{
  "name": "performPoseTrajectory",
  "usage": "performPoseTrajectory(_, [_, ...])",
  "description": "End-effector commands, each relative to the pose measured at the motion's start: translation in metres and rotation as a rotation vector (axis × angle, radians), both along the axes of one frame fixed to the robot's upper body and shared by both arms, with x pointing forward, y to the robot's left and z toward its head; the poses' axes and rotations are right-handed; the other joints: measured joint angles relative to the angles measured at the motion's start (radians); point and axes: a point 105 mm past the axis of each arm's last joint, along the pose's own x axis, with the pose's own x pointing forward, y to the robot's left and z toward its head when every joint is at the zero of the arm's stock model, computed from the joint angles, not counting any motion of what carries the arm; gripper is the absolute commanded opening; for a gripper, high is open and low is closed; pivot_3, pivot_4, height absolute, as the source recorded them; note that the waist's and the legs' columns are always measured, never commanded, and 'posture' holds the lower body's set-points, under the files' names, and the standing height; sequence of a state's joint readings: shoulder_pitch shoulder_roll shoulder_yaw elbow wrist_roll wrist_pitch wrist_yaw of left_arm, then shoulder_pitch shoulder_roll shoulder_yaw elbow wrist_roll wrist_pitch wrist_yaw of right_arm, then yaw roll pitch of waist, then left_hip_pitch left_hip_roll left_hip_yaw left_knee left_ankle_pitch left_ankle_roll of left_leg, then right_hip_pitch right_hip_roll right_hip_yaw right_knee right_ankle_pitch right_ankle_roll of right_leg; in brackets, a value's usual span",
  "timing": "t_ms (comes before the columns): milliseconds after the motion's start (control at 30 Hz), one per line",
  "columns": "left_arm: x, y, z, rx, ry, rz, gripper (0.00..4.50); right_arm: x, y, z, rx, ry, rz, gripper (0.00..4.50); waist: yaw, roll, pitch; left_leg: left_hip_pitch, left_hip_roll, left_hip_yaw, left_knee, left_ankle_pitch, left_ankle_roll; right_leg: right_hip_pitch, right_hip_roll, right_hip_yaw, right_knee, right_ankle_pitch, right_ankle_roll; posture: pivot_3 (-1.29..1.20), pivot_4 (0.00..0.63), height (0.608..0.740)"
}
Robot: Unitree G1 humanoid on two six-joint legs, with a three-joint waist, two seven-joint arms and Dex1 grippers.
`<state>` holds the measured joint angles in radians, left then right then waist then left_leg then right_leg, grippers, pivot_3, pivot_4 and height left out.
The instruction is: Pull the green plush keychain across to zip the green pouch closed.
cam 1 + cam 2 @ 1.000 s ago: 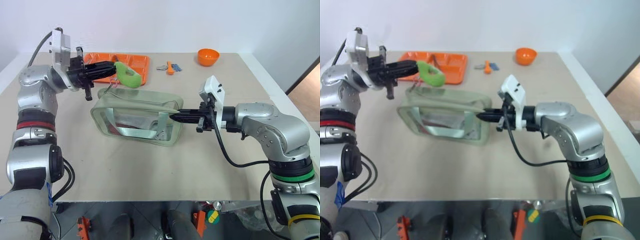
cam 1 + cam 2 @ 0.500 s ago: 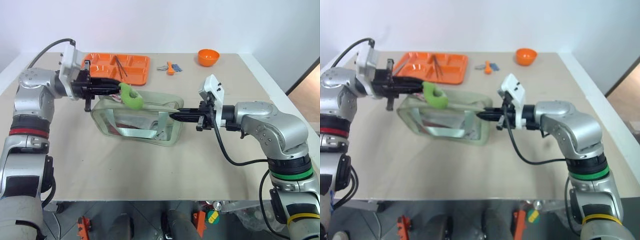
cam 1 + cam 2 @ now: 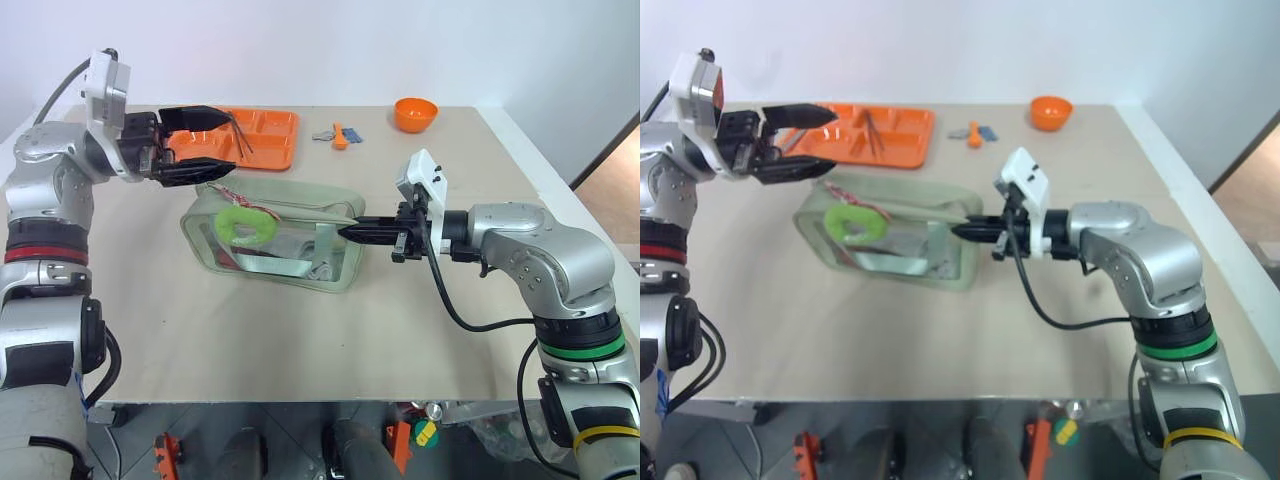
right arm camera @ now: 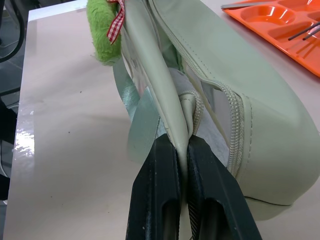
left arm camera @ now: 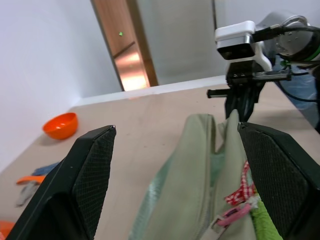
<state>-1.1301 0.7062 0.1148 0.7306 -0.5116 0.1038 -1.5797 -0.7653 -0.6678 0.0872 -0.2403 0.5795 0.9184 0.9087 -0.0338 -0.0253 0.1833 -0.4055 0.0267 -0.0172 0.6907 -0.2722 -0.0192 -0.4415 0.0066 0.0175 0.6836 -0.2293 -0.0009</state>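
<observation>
Orange tray (image 3: 268, 137) holding utensils; green pouch (image 3: 290, 235) pinched at its 3 o'clock end by right gripper (image 3: 352, 231); green plush keychain (image 3: 245, 224) lying on the pouch, below released left gripper (image 3: 205, 145).

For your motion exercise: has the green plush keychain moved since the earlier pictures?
Yes. The green plush keychain has dropped from beside the orange tray onto the green pouch, away from the tray.
</observation>
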Motion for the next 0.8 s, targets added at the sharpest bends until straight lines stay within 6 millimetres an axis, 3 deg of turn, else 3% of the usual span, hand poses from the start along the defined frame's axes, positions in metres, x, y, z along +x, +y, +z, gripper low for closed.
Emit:
performPoseTrajectory(33, [-0.008,0.015,0.043,-0.178,-0.021,0.01,4.11,-0.003,0.007,0.013,0.008,-0.06,0.036,0.0,0.0,0.0,0.0,0.0,0.0,0.0,0.0,0.0,0.0,0.0,0.0,0.0,0.0,0.0,0.0,0.0,0.15,0.74])
performPoseTrajectory(100, [-0.017,0.025,0.057,-0.25,0.042,-0.016,4.11,-0.004,0.008,0.013,0.009,-0.06,0.038,0.0,-0.002,0.0,0.0,0.0,0.0,0.0,0.0,0.0,0.0,0.0,0.0,0.0,0.0,0.0,0.0,0.0,0.15,0.74])
performPoseTrajectory(167, [-0.024,0.031,0.057,-0.248,0.083,-0.019,4.11,-0.004,0.008,0.013,0.009,-0.059,0.039,0.0,-0.011,0.0,0.0,0.0,0.001,0.0,0.0,0.0,0.0,0.0,0.001,0.0,0.0,0.0,0.0,0.0,0.15,0.74])
performPoseTrajectory(333, [-0.032,0.058,0.013,-0.073,0.248,0.107,4.11,-0.004,0.007,0.011,0.007,-0.054,0.036,0.0,-0.015,0.001,0.0,0.003,0.002,-0.001,-0.003,0.0,0.0,0.0,0.001,0.003,0.0,0.0,0.0,0.0,0.15,0.74])
performPoseTrajectory(500, [-0.039,0.08,-0.021,-0.031,0.374,0.18,4.11,-0.004,0.008,0.01,0.007,-0.048,0.041,0.0,-0.012,0.0,0.0,0.002,0.003,-0.001,-0.002,0.001,-0.001,0.0,0.003,0.0,0.0,-0.001,-0.001,0.0,0.15,0.74])
performPoseTrajectory(667, [-0.041,0.081,-0.047,-0.005,0.44,0.198,4.11,-0.004,0.01,0.009,0.007,-0.045,0.049,0.0,-0.011,0.0,0.0,0.003,0.003,0.0,-0.002,0.001,-0.001,0.0,0.003,0.0,0.001,-0.001,0.0,0.0,0.15,0.74])
performPoseTrajectory(800, [-0.044,0.076,-0.085,0.09,0.5,0.212,4.11,-0.004,0.01,0.01,0.009,-0.045,0.049,0.0,-0.011,0.001,0.0,0.003,0.004,0.001,-0.002,0.001,-0.001,0.0,0.003,0.001,0.001,0.0,-0.001,0.0,0.15,0.74])
